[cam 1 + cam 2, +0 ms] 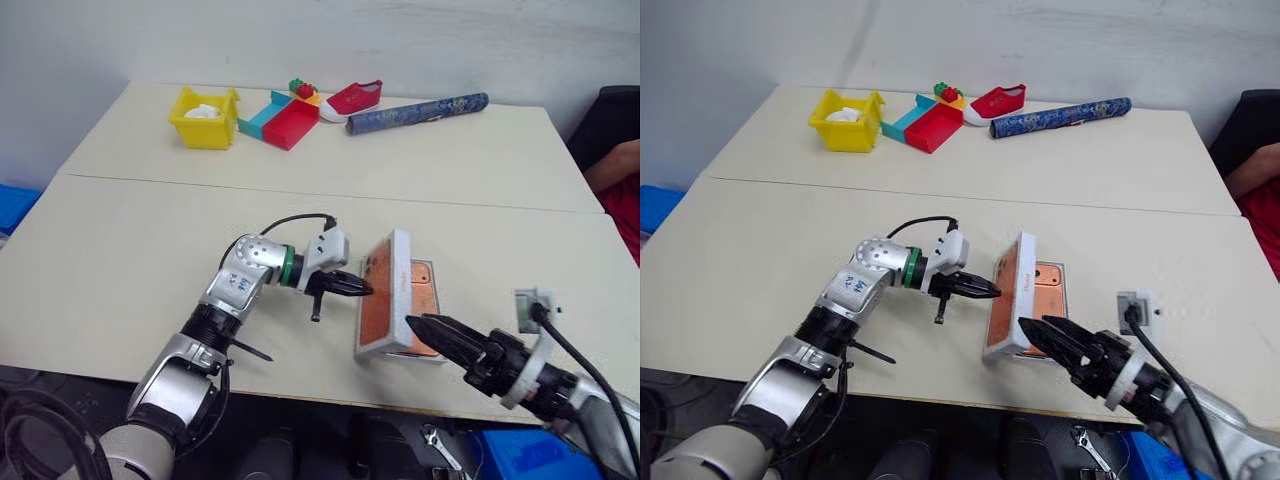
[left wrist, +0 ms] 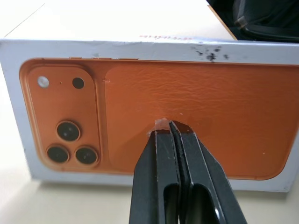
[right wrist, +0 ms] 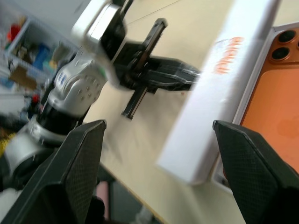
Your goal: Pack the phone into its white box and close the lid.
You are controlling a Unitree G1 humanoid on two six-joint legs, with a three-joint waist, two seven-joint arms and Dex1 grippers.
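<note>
While the lid (image 1: pixel 385 295) stands tilted over the phone (image 1: pixel 425 300) at centre-right, the left gripper (image 1: pixel 362 288) – fingers closed – touches it; the right gripper (image 1: pixel 425 327) gapes empty.

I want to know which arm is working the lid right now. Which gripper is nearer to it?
Left. The left gripper, fingers shut, presses its tips against the printed top of the tilted lid. The right gripper, fingers open, sits just off the lid's near end.
</note>
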